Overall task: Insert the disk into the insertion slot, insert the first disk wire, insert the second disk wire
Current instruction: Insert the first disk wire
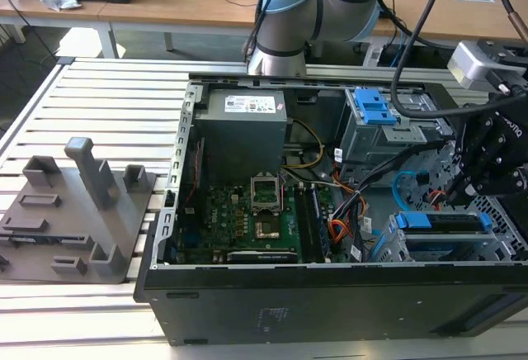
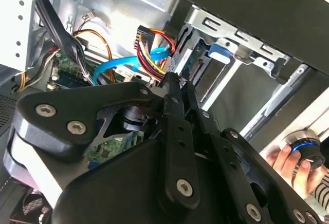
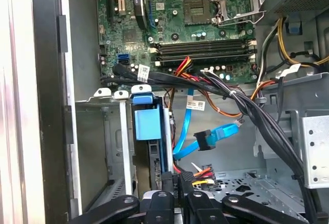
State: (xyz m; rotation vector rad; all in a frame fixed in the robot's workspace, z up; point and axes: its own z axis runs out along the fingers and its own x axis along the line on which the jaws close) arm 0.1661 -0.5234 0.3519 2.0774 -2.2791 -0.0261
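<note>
The disk (image 1: 437, 222), silver in its bright blue caddy (image 3: 146, 126), sits inside the insertion slot (image 1: 425, 250), the perforated silver cage (image 3: 110, 147) at the case's front corner. My gripper (image 3: 178, 181) hangs just behind the disk's rear end, fingers shut on the dark plug of the first disk wire (image 3: 201, 173), a red, yellow and black lead. In the second wrist view the gripper (image 2: 174, 82) points at the caddy (image 2: 220, 52). The second disk wire (image 3: 218, 133), flat and light blue, lies loose beside it, its dark plug free; it also shows as a loop (image 2: 110, 67).
The open case holds a motherboard (image 1: 247, 211), a grey power supply (image 1: 243, 120), a bay with a blue latch (image 1: 375, 108), an orange cable (image 1: 338, 229) and a black wire bundle (image 3: 257, 116). A grey fixture (image 1: 78, 211) stands outside. A hand (image 2: 285, 160) holds a knob.
</note>
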